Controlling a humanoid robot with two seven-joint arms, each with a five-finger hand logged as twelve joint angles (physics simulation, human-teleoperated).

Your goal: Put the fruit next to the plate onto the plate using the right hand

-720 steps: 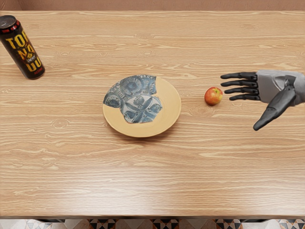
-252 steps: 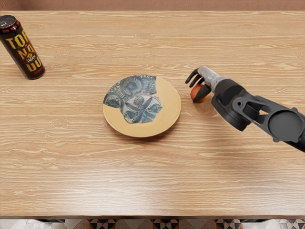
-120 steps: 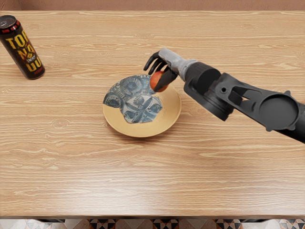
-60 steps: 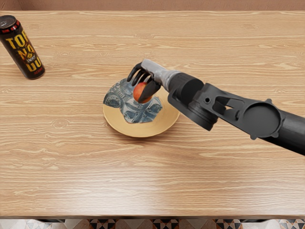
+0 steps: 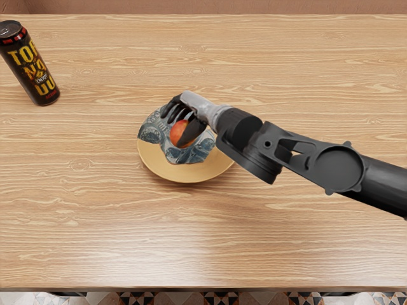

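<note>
A small red and yellow apple point(image 5: 179, 132) is held over the middle of the tan plate point(image 5: 181, 168), above its blue-grey patterned part. My right hand point(image 5: 181, 121) is shut on the apple, fingers curled over its top and far side. The right arm reaches in from the right edge and covers the plate's right rim. Whether the apple touches the plate cannot be told. No left arm shows.
A black and yellow drink can point(image 5: 29, 62) stands tilted at the far left back of the wooden table point(image 5: 191, 241).
My right hand closed on the apple beside the plate, lifted it and carried it left; in the last second it came over the plate's middle and lower.
</note>
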